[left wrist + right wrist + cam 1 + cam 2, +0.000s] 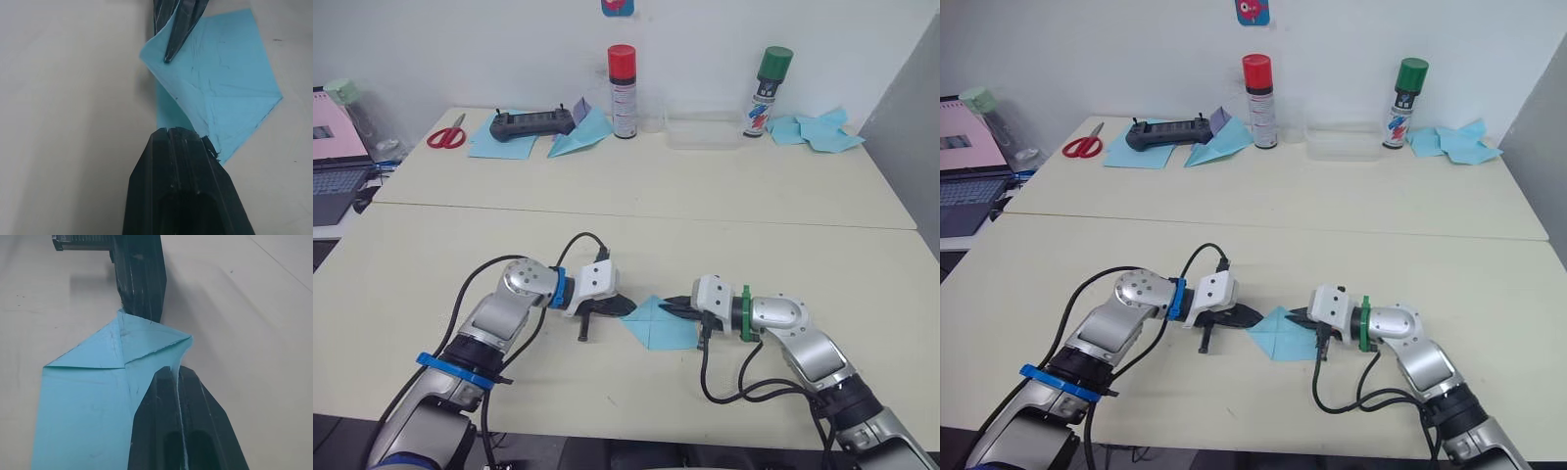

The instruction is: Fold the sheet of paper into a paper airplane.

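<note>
The sheet of paper (658,321), folded to a point, lies on the near table (724,245) between the 2 grippers. The left gripper (619,306) is clamped on its left tip; the right gripper (677,307) pinches its right edge.

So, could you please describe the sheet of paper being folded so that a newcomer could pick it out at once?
On the near table, look between the left gripper and the right gripper, each shut on one side. The sheet of paper is a small light-blue pointed shape with creases. The other blue papers all lie along the far table's back edge, untouched.
</note>
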Controlling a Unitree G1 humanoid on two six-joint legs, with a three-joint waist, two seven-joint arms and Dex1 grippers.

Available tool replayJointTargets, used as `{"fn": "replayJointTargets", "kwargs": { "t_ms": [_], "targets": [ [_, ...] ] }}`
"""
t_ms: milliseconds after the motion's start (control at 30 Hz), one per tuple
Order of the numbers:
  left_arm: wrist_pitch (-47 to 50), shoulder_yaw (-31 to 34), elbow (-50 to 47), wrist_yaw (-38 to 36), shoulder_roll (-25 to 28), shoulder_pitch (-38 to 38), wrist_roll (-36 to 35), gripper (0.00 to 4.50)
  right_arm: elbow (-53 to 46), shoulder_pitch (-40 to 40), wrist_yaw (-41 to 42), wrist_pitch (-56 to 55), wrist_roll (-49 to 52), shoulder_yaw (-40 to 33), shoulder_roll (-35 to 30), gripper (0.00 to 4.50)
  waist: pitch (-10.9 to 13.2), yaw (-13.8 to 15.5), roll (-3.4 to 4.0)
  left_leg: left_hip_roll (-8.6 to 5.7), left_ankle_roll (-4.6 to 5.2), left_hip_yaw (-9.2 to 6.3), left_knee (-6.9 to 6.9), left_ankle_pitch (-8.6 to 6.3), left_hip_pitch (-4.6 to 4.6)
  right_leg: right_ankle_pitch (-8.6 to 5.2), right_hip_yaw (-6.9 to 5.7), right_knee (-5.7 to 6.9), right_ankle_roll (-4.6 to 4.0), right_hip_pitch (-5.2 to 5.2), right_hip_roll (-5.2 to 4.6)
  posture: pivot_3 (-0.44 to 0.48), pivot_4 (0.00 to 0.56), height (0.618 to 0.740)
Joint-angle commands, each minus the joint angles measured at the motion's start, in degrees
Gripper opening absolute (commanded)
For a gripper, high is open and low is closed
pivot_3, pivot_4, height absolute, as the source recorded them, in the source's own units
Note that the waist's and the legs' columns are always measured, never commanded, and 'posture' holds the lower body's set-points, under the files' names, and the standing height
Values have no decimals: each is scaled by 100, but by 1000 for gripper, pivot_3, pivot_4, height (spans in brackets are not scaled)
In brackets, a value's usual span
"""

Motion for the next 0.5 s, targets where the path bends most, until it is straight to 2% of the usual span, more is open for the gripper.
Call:
{"fn": "replayJointTargets", "kwargs": {
  "t_ms": [33, 100, 233, 333, 500],
  "targets": [
    [98, -26, 51, -59, 201, 159, 177, 0, 14, -10, -16, 151, -135, 12, -84, 16, 0, -3, 0, 0, 0, 0, 0, 0, 0, 0, 0, 0, 0, 0, 0, 0, 150, 740],
    [155, 96, 9, -33, 218, 110, 75, 0, 4, 14, -23, 218, -142, 45, -86, 16, 0, -6, 0, 0, 0, 0, 0, 0, 0, 0, 0, 0, 0, 0, 0, 0, 150, 740],
    [1437, 803, -861, 34, 46, -112, -1080, 0, 28, -9, -54, 196, -176, 90, -39, 16, 1, -11, -1, 0, 0, -1, 0, 0, -9, 0, -1, 0, 1, -10, 0, 0, 150, 740],
    [1724, 864, -1287, 92, 55, -72, -1238, 0, 26, -13, -37, 186, -187, 82, -28, 16, 1, -10, -1, 0, 0, -2, 0, 0, -21, -1, -3, -1, 1, -17, -1, 0, 150, 740],
    [1662, 452, -1729, 311, 95, 328, -816, 0, 8, -18, -35, 203, -174, 66, 7, 16, 1, -11, -1, 0, 0, -2, -3, 0, -18, 0, -2, -1, 1, -17, -1, 0, 150, 740]
  ]
}}
